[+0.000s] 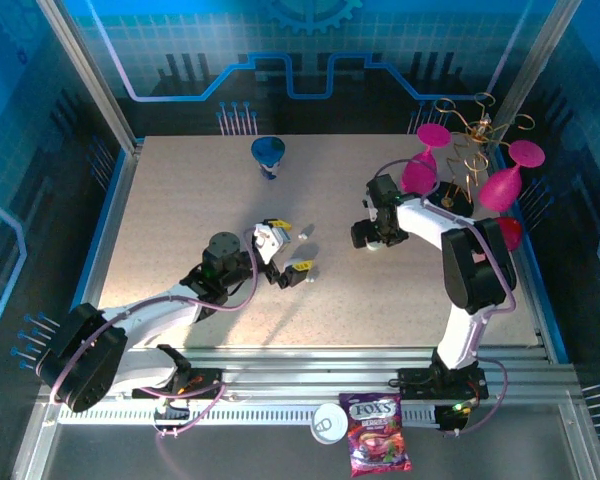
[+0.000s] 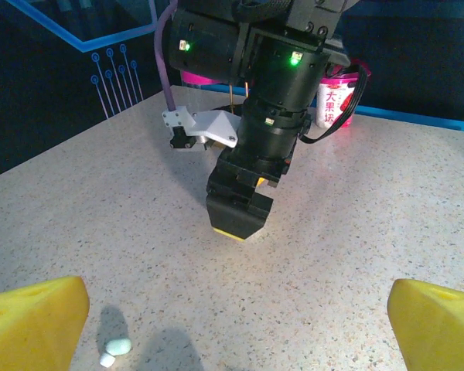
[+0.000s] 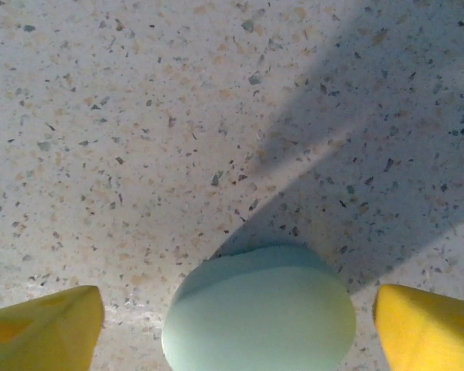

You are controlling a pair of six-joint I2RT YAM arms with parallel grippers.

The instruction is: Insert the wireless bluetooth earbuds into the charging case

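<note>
Earbud [image 2: 116,348]: small, white, loose on bench [image 2: 356,232], below wide-apart fingers of left gripper [image 2: 236,325].
Case [image 3: 259,313]: pale, rounded, between spread fingers of right gripper [image 1: 373,238], gaps either side.
Around: pink goblets [image 1: 505,185] and blue funnel [image 1: 268,152], well apart.

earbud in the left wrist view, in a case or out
Out: the earbud lies loose on the table, just ahead of the open left hand, with no case around it.

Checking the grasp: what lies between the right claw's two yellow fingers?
The pale rounded charging case lies between those fingers, resting on the speckled table, as the right wrist view shows.
</note>
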